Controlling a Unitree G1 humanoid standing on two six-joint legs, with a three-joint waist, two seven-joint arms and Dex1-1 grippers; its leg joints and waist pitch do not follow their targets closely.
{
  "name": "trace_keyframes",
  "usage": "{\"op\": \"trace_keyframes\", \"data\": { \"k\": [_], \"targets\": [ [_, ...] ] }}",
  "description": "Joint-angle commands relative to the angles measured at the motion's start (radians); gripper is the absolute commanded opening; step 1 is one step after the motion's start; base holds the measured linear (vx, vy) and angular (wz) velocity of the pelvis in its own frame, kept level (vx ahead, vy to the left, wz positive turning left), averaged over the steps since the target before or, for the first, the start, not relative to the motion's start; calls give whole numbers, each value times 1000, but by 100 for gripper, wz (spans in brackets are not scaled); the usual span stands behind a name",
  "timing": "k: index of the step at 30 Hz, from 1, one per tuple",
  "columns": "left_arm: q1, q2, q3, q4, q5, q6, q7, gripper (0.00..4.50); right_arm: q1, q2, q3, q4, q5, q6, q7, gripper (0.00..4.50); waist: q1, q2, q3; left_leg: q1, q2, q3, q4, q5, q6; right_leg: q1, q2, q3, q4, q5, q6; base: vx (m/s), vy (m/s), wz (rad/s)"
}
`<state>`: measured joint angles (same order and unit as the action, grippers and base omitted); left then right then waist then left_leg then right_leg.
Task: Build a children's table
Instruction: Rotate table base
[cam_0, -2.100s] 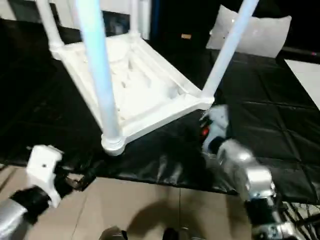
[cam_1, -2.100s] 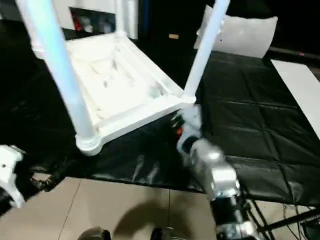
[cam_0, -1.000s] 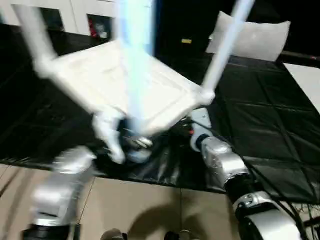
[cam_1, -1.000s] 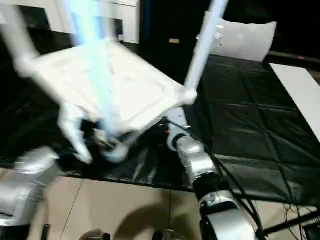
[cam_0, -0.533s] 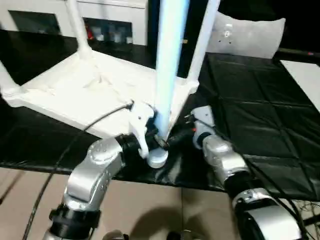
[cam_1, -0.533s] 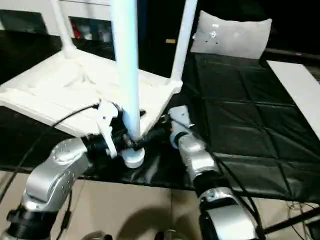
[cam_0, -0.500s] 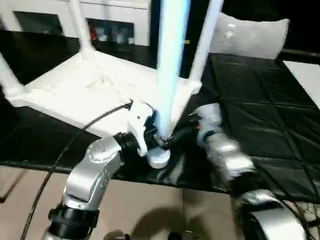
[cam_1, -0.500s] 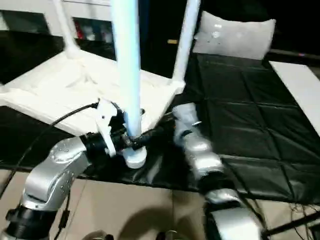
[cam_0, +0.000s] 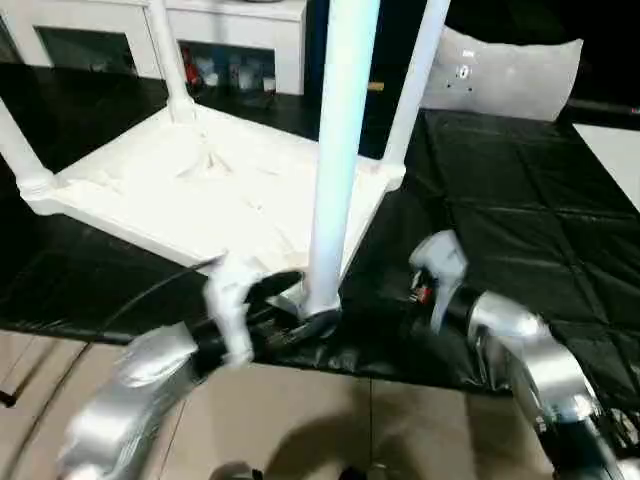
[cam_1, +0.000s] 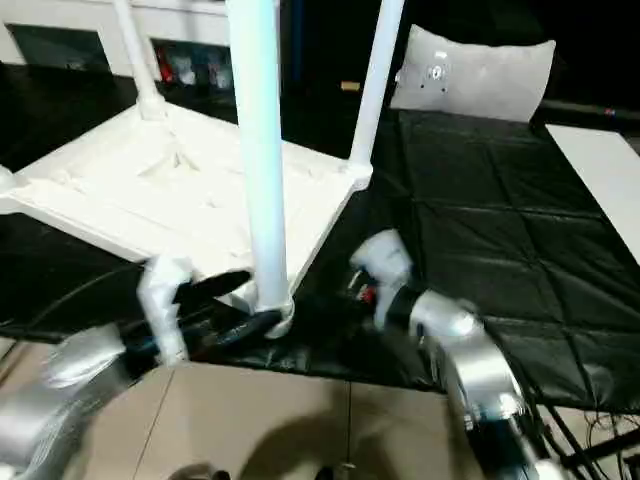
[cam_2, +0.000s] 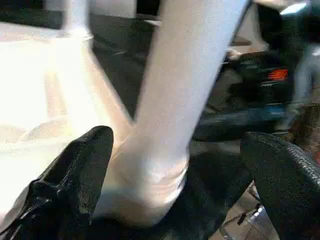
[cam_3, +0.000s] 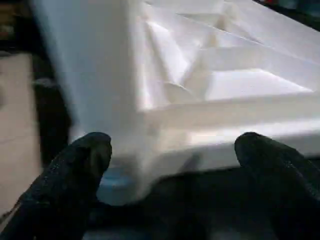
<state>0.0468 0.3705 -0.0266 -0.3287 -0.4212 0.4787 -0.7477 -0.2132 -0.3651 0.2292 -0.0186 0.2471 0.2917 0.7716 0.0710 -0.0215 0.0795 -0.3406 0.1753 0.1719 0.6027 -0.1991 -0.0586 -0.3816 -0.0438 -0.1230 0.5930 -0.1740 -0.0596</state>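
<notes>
The children's table (cam_0: 200, 190) lies upside down on the black mat, ribbed underside up, with its four white legs standing in the corner sockets. The nearest leg (cam_0: 335, 150) rises at the mat's front edge. My left gripper (cam_0: 285, 305) is open low at that leg's base. In the left wrist view the left gripper (cam_2: 177, 142) has one finger (cam_2: 85, 160) on each side of the leg, apart from it. My right gripper (cam_3: 172, 145) is open, facing the same table corner from the right. Its forearm (cam_0: 500, 330) is beside the leg.
A white cabinet with shelves (cam_0: 230, 30) stands at the back. A pale cushion (cam_0: 500, 70) lies at the back right. The black mat (cam_0: 520, 180) runs right to a white surface (cam_0: 620, 150). Beige floor (cam_0: 300, 420) lies below the mat's front edge.
The table, tilted and moving a second ago, now rests flat on the mat. My left arm has risen a little at the near leg, and my right arm has shifted right.
</notes>
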Motion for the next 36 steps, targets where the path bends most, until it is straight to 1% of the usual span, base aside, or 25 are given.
{"op": "trace_keyframes", "data": {
  "k": [1, 5, 6, 10, 11, 12, 13, 14, 15, 17, 19, 20, 21, 22, 23, 24, 26, 28, 29, 30, 31, 32, 33, 35, 36],
  "targets": [
    [69, 47, 69, -46, -14, 12, 7, 446, 18, -2, 47, -117, 24, 42, 31, 450, 1, 15, -52, 6, 56, -32, -73, -295, 47, 35, -103, 62, -120, -565, 2, 0, 0, 0],
    [127, 67, 92, -81, -8, 16, 11, 446, 7, 33, 64, -134, 6, 53, -8, 450, -10, 15, -52, 10, 53, -35, -74, -323, 37, 28, -104, 60, -127, -604, 13, 0, 0, 0],
    [143, 69, 91, -95, -7, 18, 16, 446, 1, 44, 69, -137, -4, 57, -25, 450, -7, 19, -53, 19, 54, -34, -72, -331, 35, 23, -104, 61, -131, -610, 15, 0, 0, 0],
    [175, 39, 53, -158, 6, 28, 61, 446, -39, 134, 61, -78, -76, 69, -183, 450, -12, 18, -50, 15, 61, -43, -82, -374, 10, 30, -107, 57, -127, -598, 4, 0, 0, 0],
    [175, 36, 50, -159, 7, 27, 65, 446, -41, 138, 60, -73, -84, 68, -194, 450, -14, 21, -50, 19, 61, -43, -82, -392, 4, 26, -108, 56, -130, -609, 10, 0, 0, 0],
    [174, 27, 40, -165, 11, 22, 81, 446, -50, 157, 49, -52, -116, 67, -254, 450, -14, 21, -46, 28, 59, -42, -79, -415, -1, 23, -109, 54, -137, -631, 18, 0, 0, 0],
    [173, 24, 35, -168, 12, 20, 88, 446, -53, 164, 43, -47, -127, 69, -279, 450, -16, 22, -44, 31, 57, -42, -80, -424, -5, 23, -108, 50, -142, -645, 24, 0, 0, 0],
    [168, 16, 21, -176, 14, 18, 106, 446, -57, 175, 13, -37, -139, 85, -340, 450, -17, 15, -48, 32, 55, -43, -78, -429, -11, 27, -109, 48, -144, -655, 36, 0, 0, 0],
    [167, 16, 20, -177, 14, 18, 106, 446, -57, 174, 9, -37, -140, 86, -344, 450, -16, 17, -49, 32, 53, -43, -78, -424, -9, 28, -112, 49, -145, -657, 42, 0, 0, 0],
    [162, 10, 14, -182, 15, 18, 109, 446, -57, 155, -45, -26, -145, 88, -388, 450, -16, 19, -51, 33, 54, -43, -78, -424, -10, 27, -109, 50, -144, -644, 57, 0, 0, 0],
    [159, 5, 12, -182, 14, 19, 113, 446, -57, 147, -60, -16, -147, 83, -392, 450, -16, 22, -51, 32, 55, -43, -79, -427, -11, 28, -108, 51, -141, -630, 56, 0, 0, 0],
    [146, -6, 6, -176, 21, 14, 123, 446, -64, 134, -93, 14, -151, 66, -406, 450, -16, 18, -50, 31, 54, -43, -79, -431, -10, 29, -107, 50, -142, -628, 58, 0, 0, 0],
    [146, -6, 6, -176, 21, 14, 123, 446, -64, 134, -93, 14, -151, 66, -406, 450, -18, 21, -50, 33, 52, -42, -77, -436, -10, 28, -107, 47, -145, -636, 59, 0, 0, 0],
    [130, -13, -1, -161, 34, 6, 131, 446, -76, 126, -127, 58, -155, 38, -431, 450, -17, 20, -51, 34, 51, -41, -75, -435, -8, 27, -107, 46, -148, -641, 62, 0, 0, 0],
    [117, -18, -8, -142, 52, -9, 141, 446, -84, 122, -138, 91, -158, 23, -440, 450, -18, 25, -51, 35, 48, -41, -73, -432, -7, 27, -109, 43, -148, -646, 63, 0, 0, 0],
    [110, -21, -13, -130, 62, -18, 147, 446, -88, 119, -142, 110, -160, 16, -444, 450, -22, 19, -51, 30, 47, -42, -71, -429, -3, 33, -108, 38, -151, -650, 72, 0, 0, 0],
    [97, -32, -19, -105, 92, -41, 184, 446, -89, 112, -139, 144, -166, 1, -451, 450, -24, 19, -53, 29, 44, -41, -68, -420, 3, 33, -109, 34, -154, -654, 79, 0, 0, 0],
    [83, -46, -18, -80, 121, -53, 231, 446, -72, 117, -145, 119, -139, 12, -433, 450, -28, 18, -56, 24, 43, -40, -66, -408, 11, 38, -109, 26, -156, -651, 86, 0, 0, 0],
    [71, -62, -10, -62, 144, -49, 279, 446, -37, 132, -154, 47, -82, 49, -389, 450, -30, 19, -56, 25, 42, -39, -65, -406, 14, 38, -108, 22, -158, -649, 89, 0, 0, 0],
    [65, -70, -5, -53, 154, -48, 301, 446, -20, 139, -158, 13, -57, 67, -370, 450, -28, 20, -57, 27, 44, -40, -65, -406, 18, 37, -110, 17, -161, -643, 94, 0, 0, 0],
    [63, -73, -4, -51, 156, -47, 307, 446, -16, 142, -160, 5, -50, 72, -365, 450, -29, 19, -58, 25, 44, -40, -66, -402, 20, 39, -109, 17, -160, -634, 96, 0, 0, 0],
    [50, -94, 14, -46, 152, -29, 339, 446, 28, 156, -167, -68, -1, 110, -351, 450, -29, 22, -60, 19, 50, -46, -72, -402, 21, 44, -111, 15, -154, -612, 89, 0, 0, 0],
    [46, -105, 22, -53, 145, -19, 349, 446, 54, 161, -169, -104, 16, 123, -354, 450, -30, 23, -61, 15, 54, -48, -75, -396, 21, 47, -113, 20, -149, -584, 84, 0, 0, 0],
    [42, -118, 27, -64, 139, -13, 363, 446, 95, 166, -169, -156, 32, 148, -370, 450, -28, 23, -62, 17, 56, -47, -75, -389, 22, 43, -115, 25, -147, -562, 66, 0, 0, 0],
    [41, -123, 27, -69, 140, -14, 369, 446, 111, 166, -168, -173, 36, 156, -379, 450, -29, 24, -62, 10, 57, -49, -78, -379, 23, 48, -116, 27, -142, -548, 60, 0, 0, 0]
  ]
}}
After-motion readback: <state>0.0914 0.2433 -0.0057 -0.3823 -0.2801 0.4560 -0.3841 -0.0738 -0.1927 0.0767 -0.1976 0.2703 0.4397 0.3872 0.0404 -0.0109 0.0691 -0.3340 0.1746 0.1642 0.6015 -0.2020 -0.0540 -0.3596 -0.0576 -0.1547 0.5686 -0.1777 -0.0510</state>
